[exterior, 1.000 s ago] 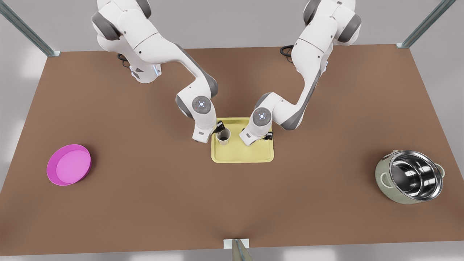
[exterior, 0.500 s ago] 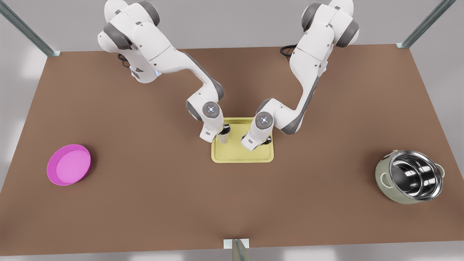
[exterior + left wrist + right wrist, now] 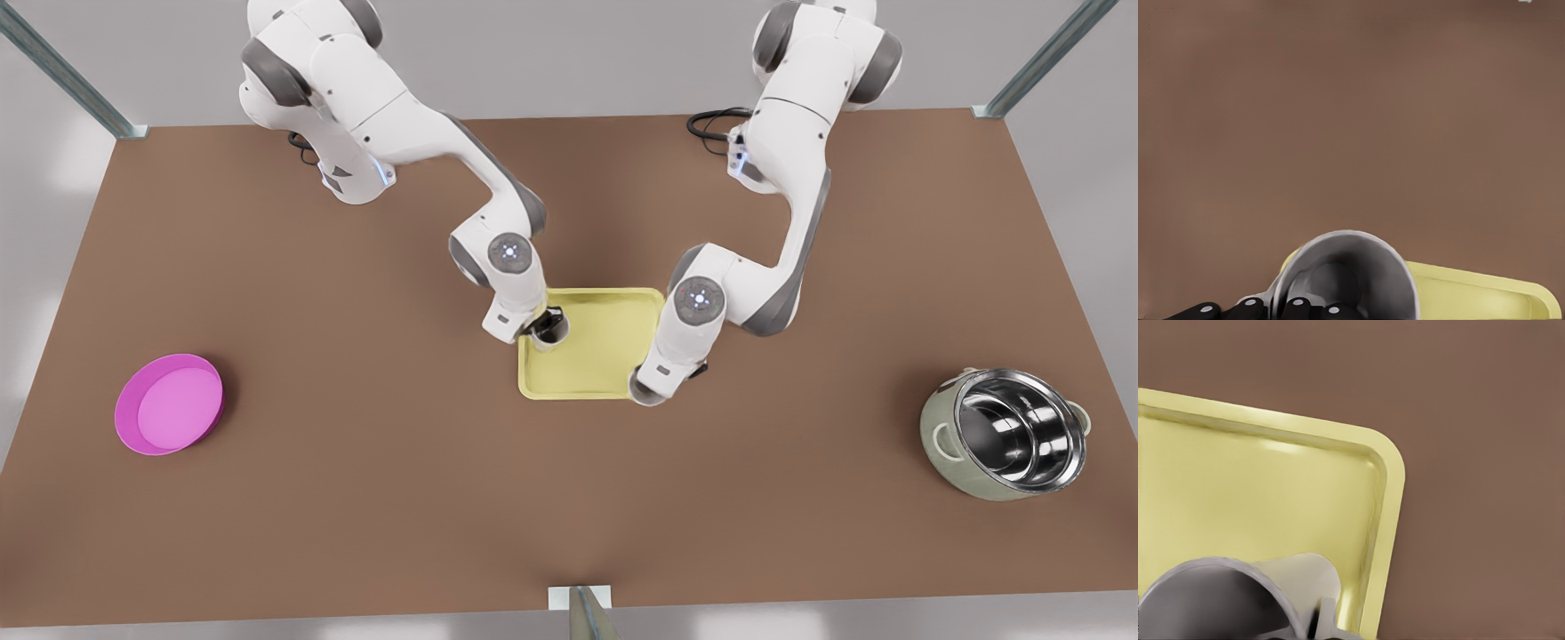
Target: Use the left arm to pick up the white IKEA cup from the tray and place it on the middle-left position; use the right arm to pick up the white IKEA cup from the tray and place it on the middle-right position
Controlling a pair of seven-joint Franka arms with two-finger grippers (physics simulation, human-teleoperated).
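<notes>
Holding 2 white cups, 1 per claw. My left gripper (image 3: 544, 325) is clamped on the rim of 1 cup (image 3: 550, 331); in the left wrist view my dark fingers (image 3: 1248, 309) pinch that cup's (image 3: 1348, 280) wall, its mouth open toward the camera. It sits at the tray's (image 3: 591, 356) corner on the front view's left, far side; raised or resting, I cannot tell. My right gripper (image 3: 660, 384) is over the tray's near corner on the front view's right, closed on the other cup (image 3: 1238, 600), which the right wrist view shows above the tray's (image 3: 1391, 493) rounded corner. Brown table (image 3: 444, 498) all around. Pink dish (image 3: 169, 404) well off to the front view's left, steel-lined pot (image 3: 1009, 434) well off to its right.
</notes>
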